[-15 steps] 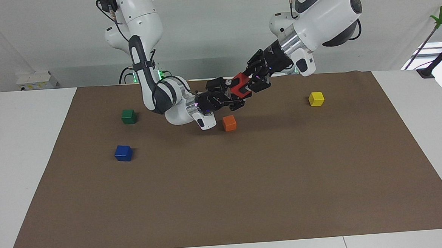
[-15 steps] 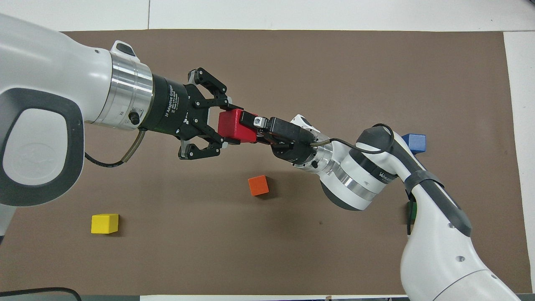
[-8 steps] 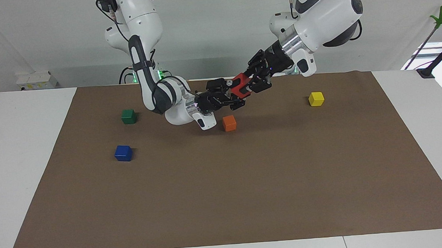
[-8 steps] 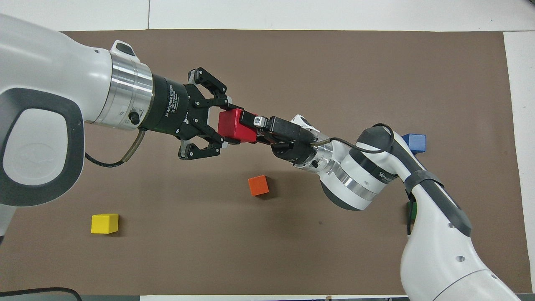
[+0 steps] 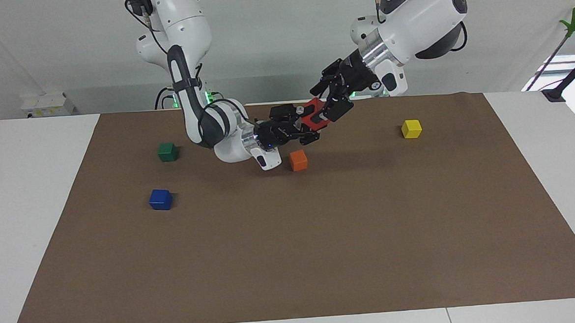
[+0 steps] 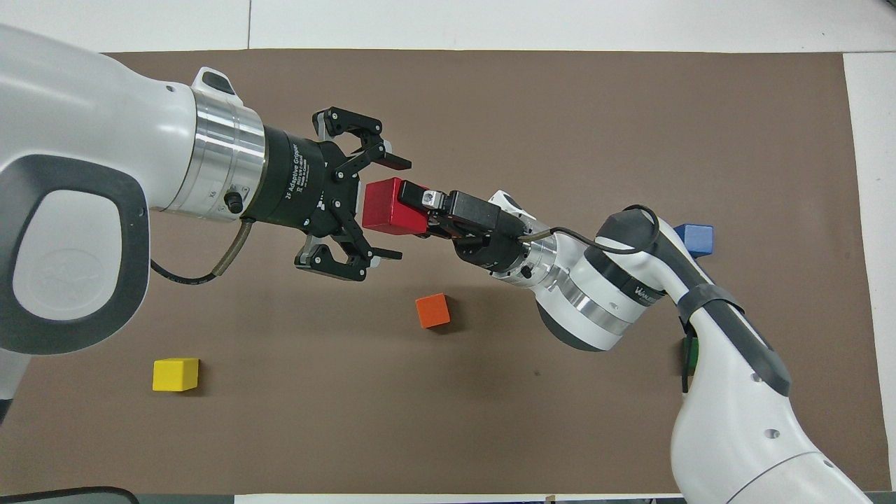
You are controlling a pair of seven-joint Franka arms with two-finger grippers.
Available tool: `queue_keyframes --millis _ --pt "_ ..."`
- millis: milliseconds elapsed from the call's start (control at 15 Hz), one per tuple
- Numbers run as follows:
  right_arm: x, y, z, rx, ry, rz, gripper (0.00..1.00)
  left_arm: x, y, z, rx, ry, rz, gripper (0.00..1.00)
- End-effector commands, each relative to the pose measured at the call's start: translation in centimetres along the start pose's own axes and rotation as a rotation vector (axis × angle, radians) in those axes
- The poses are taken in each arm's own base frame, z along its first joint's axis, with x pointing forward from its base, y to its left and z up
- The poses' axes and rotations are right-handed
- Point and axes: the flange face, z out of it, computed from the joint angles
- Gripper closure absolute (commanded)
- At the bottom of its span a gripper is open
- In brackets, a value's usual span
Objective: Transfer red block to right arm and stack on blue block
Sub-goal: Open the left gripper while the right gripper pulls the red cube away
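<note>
Two grippers meet in the air over the brown mat (image 5: 321,238) in the facing view: the right gripper (image 5: 301,125), reaching in from the right arm's end, pinches the red block (image 5: 316,116) between its fingertips, while the left gripper (image 5: 329,100) hangs just beside the block with its fingers spread wide and clear of the cube's faces. The block is held aloft above the mat, over a spot a little farther from the robots than the orange block (image 5: 298,160), which lies on the mat below the right gripper's wrist. The blue block (image 5: 160,199) sits on the mat toward the right arm's end of the table, with the green block (image 5: 167,151) nearer to the robots than it. The yellow block (image 5: 411,128) rests toward the left arm's end, well apart from the others. In the overhead view, the left gripper (image 6: 386,208) shows its two fingers parted on either side of the red block (image 6: 386,206), with a gap between each fingertip and the cube. The right gripper (image 6: 418,210) is clamped on the block's end that faces it. The orange block (image 6: 432,311) lies on the mat nearer to the robots than the held cube, the yellow block (image 6: 176,374) nearer still toward the left arm's end, and the blue block (image 6: 697,239) peeks out past the right arm's forearm.
</note>
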Motion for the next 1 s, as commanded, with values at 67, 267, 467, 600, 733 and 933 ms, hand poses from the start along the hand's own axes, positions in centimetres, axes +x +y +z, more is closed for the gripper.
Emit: queue_keyframes --millis 67,267,467,600,733,933 --pt "1.7 -1.7 -0.9 -0.026 0.002 0.009 1.00 -0.5 -0.6 -0.9 -0.010 0.032 0.012 0.00" --pt "2.8 -3.8 -2.1 -0.060 -0.023 0.012 1.00 -0.2 -0.9 -0.9 -0.005 0.077 0.028 0.00" --pt "3.4 -7.1 -2.9 -0.152 -0.037 0.021 1.00 2.0 -1.6 -1.2 0.015 0.210 0.121 0.00" --pt "3.6 -10.8 -3.1 -0.259 -0.031 0.042 1.00 5.3 -1.7 -2.2 0.031 0.333 0.228 0.00" --pt "3.5 -14.0 -2.9 -0.315 -0.027 0.066 1.00 8.1 -2.1 -2.9 0.068 0.437 0.337 0.00" --pt "3.3 -17.1 -3.2 -0.394 -0.032 0.071 1.00 11.5 -1.6 -5.3 0.125 0.540 0.555 0.00"
